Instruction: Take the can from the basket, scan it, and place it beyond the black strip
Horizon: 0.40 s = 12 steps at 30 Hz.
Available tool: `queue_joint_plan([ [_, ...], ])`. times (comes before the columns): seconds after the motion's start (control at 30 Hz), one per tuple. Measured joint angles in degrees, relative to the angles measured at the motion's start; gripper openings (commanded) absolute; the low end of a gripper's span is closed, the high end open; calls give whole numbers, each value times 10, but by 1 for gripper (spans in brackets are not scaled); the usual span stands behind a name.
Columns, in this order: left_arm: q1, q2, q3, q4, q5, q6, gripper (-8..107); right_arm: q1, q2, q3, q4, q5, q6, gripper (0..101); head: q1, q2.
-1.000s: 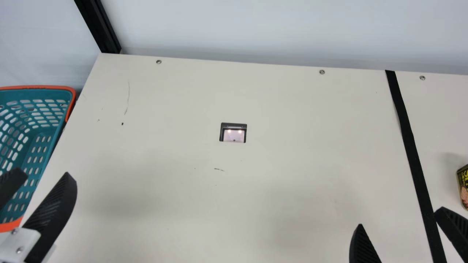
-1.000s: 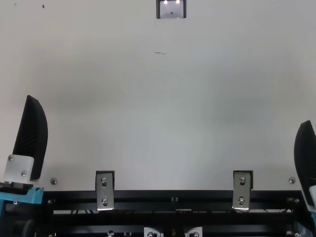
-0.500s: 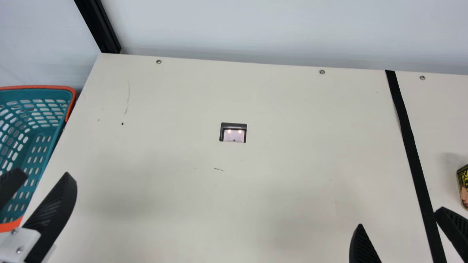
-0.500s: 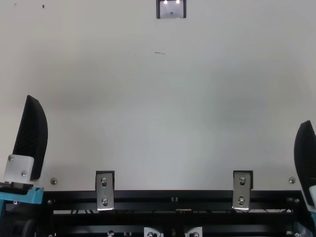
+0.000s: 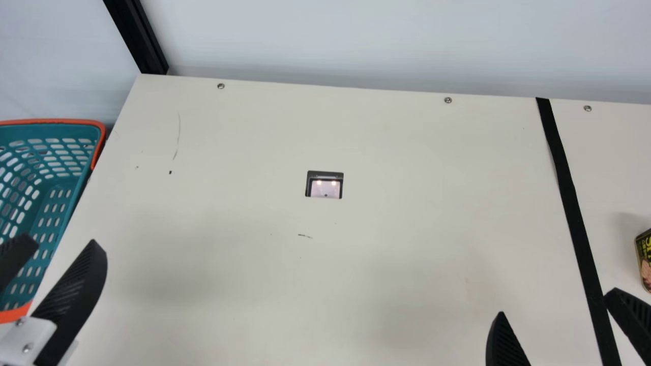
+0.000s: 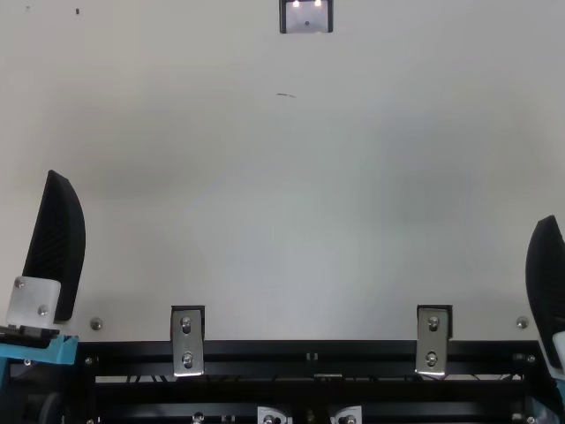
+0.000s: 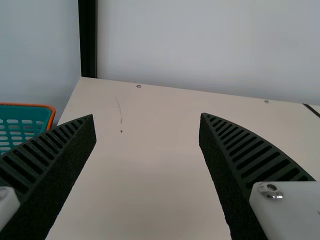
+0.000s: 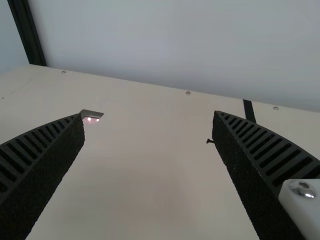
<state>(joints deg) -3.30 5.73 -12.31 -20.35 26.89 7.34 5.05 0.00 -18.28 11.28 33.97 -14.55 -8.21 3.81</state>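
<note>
Can (image 5: 644, 259) on the worktop (image 5: 396, 152), past the black strip (image 5: 569, 203) on the side away from the basket (image 5: 51, 121): the placing looks done. It seems to stand upright, though the main view's right edge cuts it off, and it sits well apart from the strip, with neither tool touching it. Whether the scan registered, the pictures cannot say; the scanner window (image 5: 325, 188) is lit, and judging by where the can lies, that step is probably behind it. Likely nothing is left but to leave the arms at rest.

The left tool (image 7: 147, 115) has its fingers spread wide with nothing between them; the right tool (image 8: 148, 114) is the same, wide apart and holding nothing.

As for room, a broad stretch of worktop runs from the basket side to the strip, ample for moving either arm. The basket stands just beside the worktop's left edge, its orange rim close to that edge. Along the far edge runs a pale wall, with a black post at the far left corner. In the main view the right tool's outer finger overlaps the strip, so an outward swing on that side could knock the can.
</note>
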Motion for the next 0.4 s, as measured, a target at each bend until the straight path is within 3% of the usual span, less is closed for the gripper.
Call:
queue_joint_plan([
  [0.4, 0, 0, 0, 0, 0, 0, 90, 0, 0, 0, 0, 0, 0, 101, 3, 0],
])
